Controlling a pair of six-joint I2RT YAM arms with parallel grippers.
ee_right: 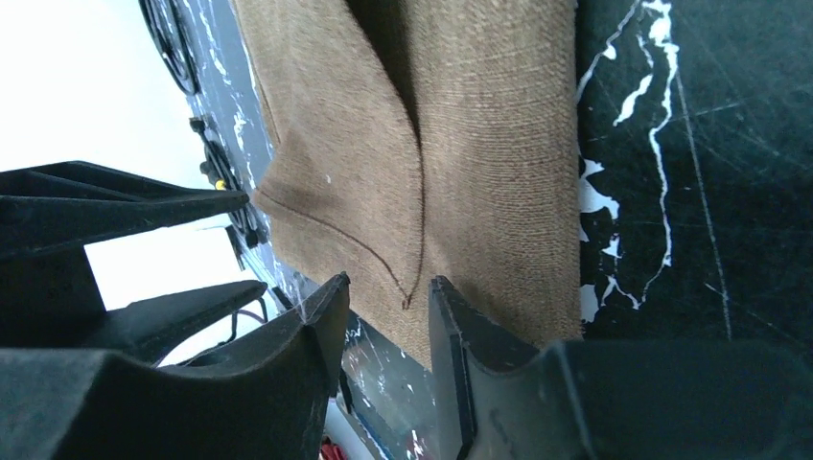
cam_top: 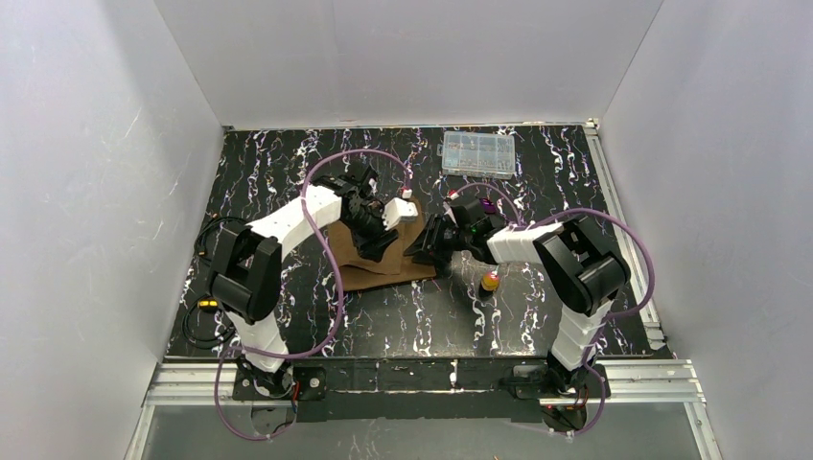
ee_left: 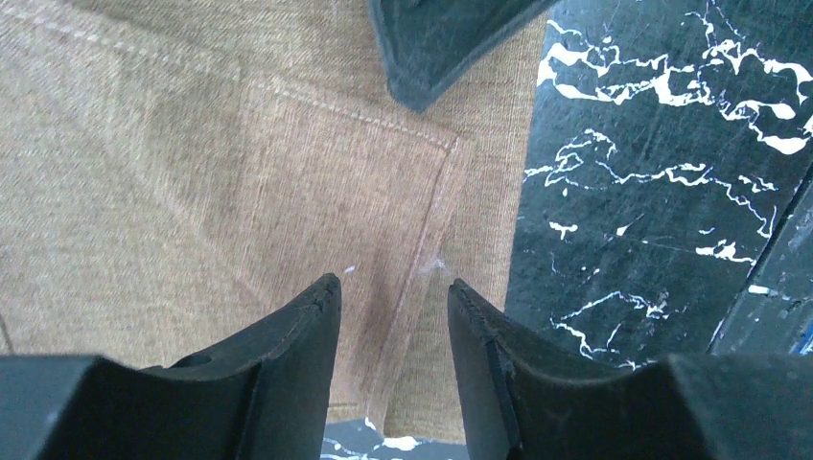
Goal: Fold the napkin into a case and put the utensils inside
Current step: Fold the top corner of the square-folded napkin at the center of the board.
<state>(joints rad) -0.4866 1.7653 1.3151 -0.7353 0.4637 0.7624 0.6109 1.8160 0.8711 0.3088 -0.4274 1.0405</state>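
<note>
Napkin [cam_top: 383, 270] first: it lies near the middle of the table [cam_top: 288, 172], between my two arms, brown and part-folded. One flap is already laid over the rest, so a stitched hem runs slantwise across the cloth. I judge the folding is about midway, with no pocket finished yet to take anything. That would explain why the purple-headed utensil [cam_top: 489, 205] and the orange-headed utensil [cam_top: 490, 281] wait on the bare table off to my right, apart from the cloth and from each other. The clear box [cam_top: 477, 153] sits well back near the far edge, out of the way. Both my arms reach in over the cloth from opposite sides, close together, probably so one can steady a layer while the other turns it. My left gripper [ee_left: 393, 287] is low over the napkin's right edge with its jaws half spread, and the hemmed edge of the folded flap runs up through the gap between them. My right gripper [ee_right: 388, 287] is also half spread, straddling the point where a crease meets the napkin's edge. In both wrist views I see cloth through the gap rather than squeezed flat. I cannot tell whether either pair of fingers presses on the fabric, and neither has anything clamped.
</note>
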